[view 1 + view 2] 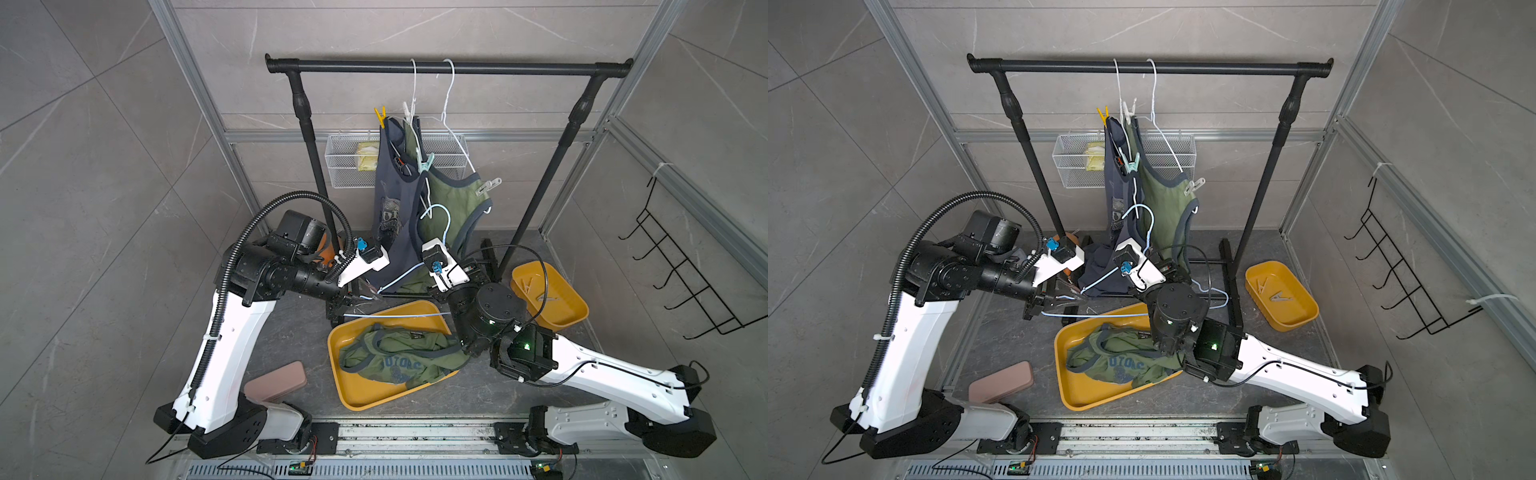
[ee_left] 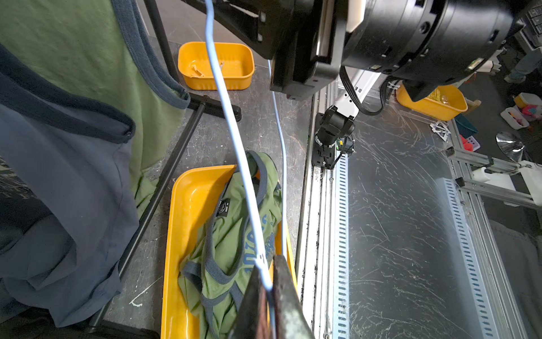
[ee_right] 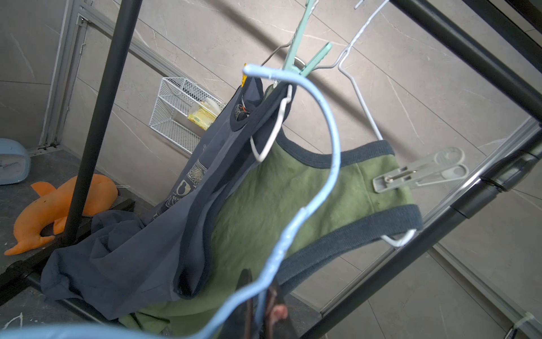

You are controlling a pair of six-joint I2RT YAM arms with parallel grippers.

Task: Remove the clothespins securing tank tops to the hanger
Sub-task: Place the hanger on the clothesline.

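The black rack [image 1: 446,67] holds two tank tops [image 1: 453,199] bunched mid-rail, bare rail on both sides. The left end effector [image 2: 267,264] and right end effector [image 3: 259,281] each clamp the blue hanger [image 2: 242,176] above the yellow tray [image 1: 357,390]. Clothespins [image 1: 426,162] pinch the straps.

Both arms have white shells on black joints. The left arm [image 1: 237,345] carries a black ribbed hose [image 1: 266,208] fixed with white zip ties [image 1: 207,338]. The right arm [image 1: 606,382] has a thin black cable [image 1: 636,376] and a green light [image 1: 527,345]. White wrist cameras [image 1: 365,266] bear blue plugs [image 1: 360,245]. The left gripper [image 2: 267,265] has dark, scuffed fingers [image 2: 287,293].
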